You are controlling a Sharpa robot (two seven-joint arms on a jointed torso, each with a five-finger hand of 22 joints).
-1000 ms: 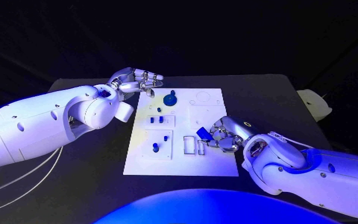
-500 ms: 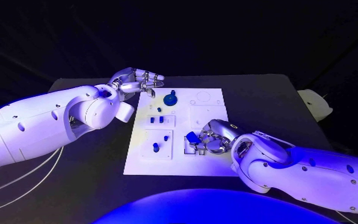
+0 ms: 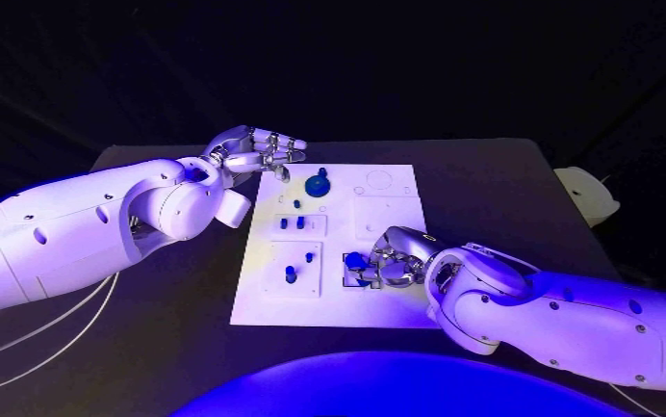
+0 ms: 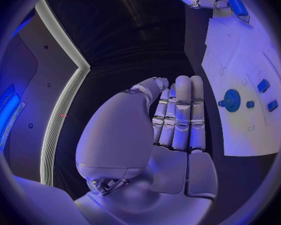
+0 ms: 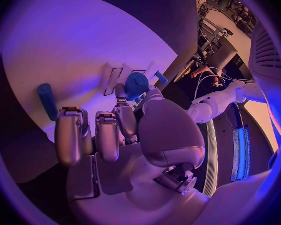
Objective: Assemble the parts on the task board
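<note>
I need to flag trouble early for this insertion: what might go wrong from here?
The right hand holds a small blue part low over the rectangular slots on the white task board; its fingers hide the slot, so misalignment could jam it. The upright blue peg stands close by and might get bumped.

black table (image 3: 486, 162), pale object at its right edge (image 3: 587, 194)

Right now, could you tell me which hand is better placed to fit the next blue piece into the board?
The right hand: it holds a blue piece over the board's slots. The left hand hovers by the far corner, holding nothing.
</note>
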